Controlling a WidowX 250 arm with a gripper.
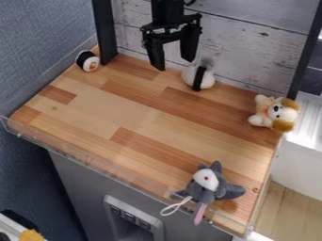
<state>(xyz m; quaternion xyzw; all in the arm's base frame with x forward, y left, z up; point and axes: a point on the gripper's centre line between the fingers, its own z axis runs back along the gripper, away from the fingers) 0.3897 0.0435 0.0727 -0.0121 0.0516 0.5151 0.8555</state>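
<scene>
The black gripper (175,66) hangs over the back of the wooden table, its two fingers apart with nothing between them. Nearest to it, just to the right and lower, is a white rounded toy with a black band (198,78). A sushi-like toy (87,60), black and white with an orange centre, rests at the back left corner. On the right edge sits a white and brown plush dog (275,113). A grey plush toy (210,183) with a white face, pink tail and white string loop lies at the front right.
The wooden table (135,113) has a clear low rail (88,160) along its front. Whitish wood panels (248,42) stand behind it, between a black post (105,30) at left and another (305,52) at right. A blue-grey wall (44,42) borders the left side.
</scene>
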